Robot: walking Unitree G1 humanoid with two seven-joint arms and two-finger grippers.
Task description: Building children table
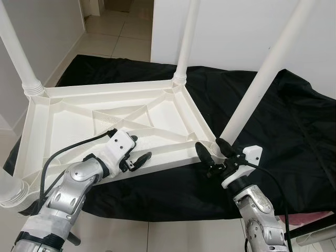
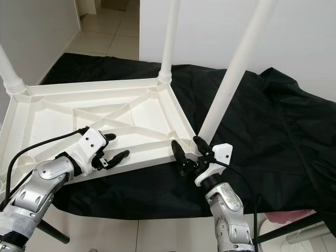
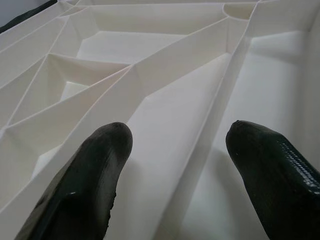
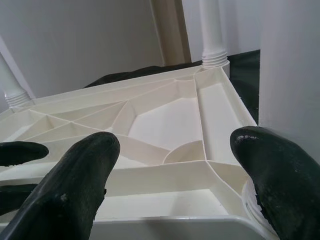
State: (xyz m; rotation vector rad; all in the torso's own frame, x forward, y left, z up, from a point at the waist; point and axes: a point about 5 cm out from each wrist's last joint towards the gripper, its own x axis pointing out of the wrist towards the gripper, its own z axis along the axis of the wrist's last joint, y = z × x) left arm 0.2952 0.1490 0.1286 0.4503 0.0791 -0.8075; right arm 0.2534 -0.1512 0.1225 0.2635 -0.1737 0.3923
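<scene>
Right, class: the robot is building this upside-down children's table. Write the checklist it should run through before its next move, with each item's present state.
1. Table top lies upside down on the black cloth: ok.
2. Legs stand in all four corner sockets: ok, though the near-left one shows just its base.
3. Near-right leg fully seated: cannot tell.
4. Right gripper open at that leg's base: ok.
5. Left gripper open over the near ribs: ok.
</scene>
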